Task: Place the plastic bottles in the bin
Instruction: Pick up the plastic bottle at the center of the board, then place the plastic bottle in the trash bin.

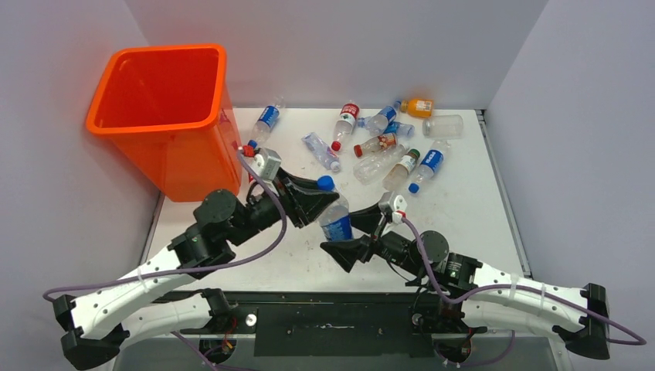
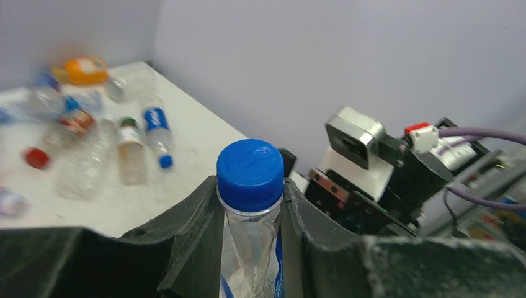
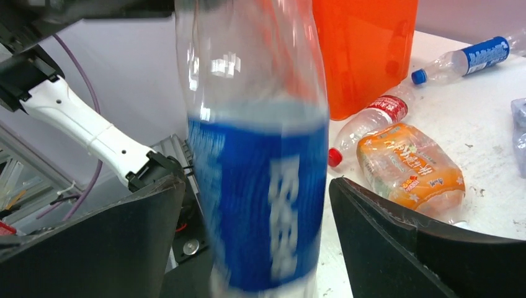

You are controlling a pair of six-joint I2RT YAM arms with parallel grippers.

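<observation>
Plastic bottles (image 1: pixel 376 144) were nearly all lying on the table (image 1: pixel 463 224), so the task looked to be near its beginning. Nearest to the arms, one bottle with a blue cap and blue label (image 1: pixel 336 219) was up in the air between both arms, standing upright; the left gripper (image 1: pixel 328 199) was clenched on its neck just under the cap; the right gripper (image 1: pixel 357 233) stood released, its fingers wide on each side of the label and apart from it. I judged this to be a passing of the bottle to the left arm, which is closer to the bin.

Farther off, a crushed bottle with an orange label (image 3: pixel 409 164) and a red-labelled bottle (image 3: pixel 372 118) lay near the foot of the bin; about ten others lay scattered toward the far edge, among them an orange bottle (image 1: pixel 418 107); all of these were left to move. At the far left the bin (image 1: pixel 185 166) stood upright; in the part of its inside that showed, I could see no bottle.
</observation>
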